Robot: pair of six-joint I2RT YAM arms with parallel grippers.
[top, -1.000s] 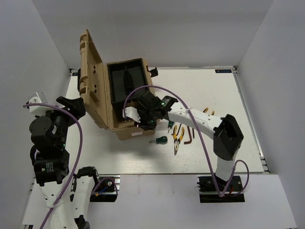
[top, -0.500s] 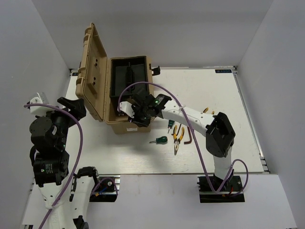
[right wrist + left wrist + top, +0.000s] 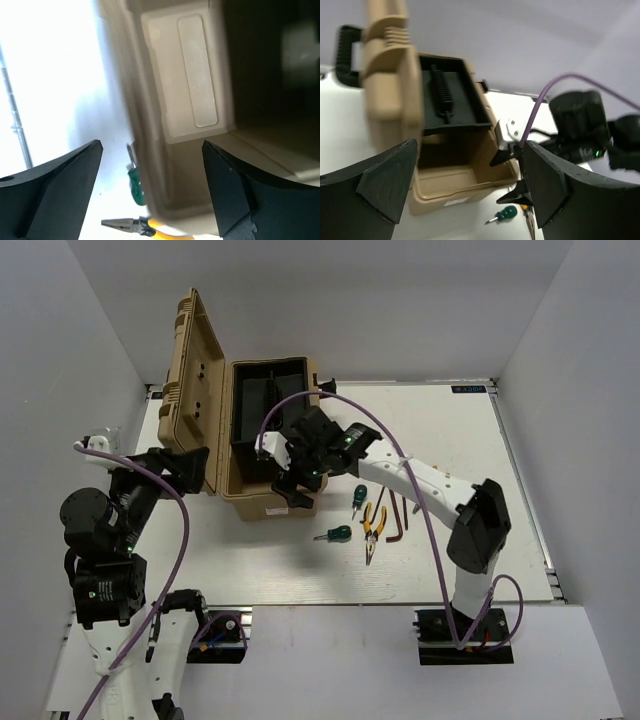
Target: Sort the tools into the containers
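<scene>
A tan toolbox (image 3: 262,502) stands open, its lid (image 3: 188,390) up on the left and a black tray (image 3: 268,405) inside. My right gripper (image 3: 290,485) is open at the box's front right corner; in the right wrist view the tan wall (image 3: 150,165) runs between its spread fingers (image 3: 55,192). My left gripper (image 3: 195,465) is open beside the lid, holding nothing. On the table right of the box lie two green-handled screwdrivers (image 3: 337,533) (image 3: 357,498), yellow-handled pliers (image 3: 372,525) and dark-red hex keys (image 3: 397,520). One screwdriver (image 3: 507,213) shows in the left wrist view.
White walls close in the white table (image 3: 470,490) on three sides. My right arm (image 3: 430,490) crosses above the tools. A black carrying handle (image 3: 345,55) sticks out from the lid. The box's lower compartment (image 3: 455,175) looks bare.
My right gripper swung the tilted box back square, then opened and let go of its wall. My left gripper moved right, up to the lid, and opened a little wider.
</scene>
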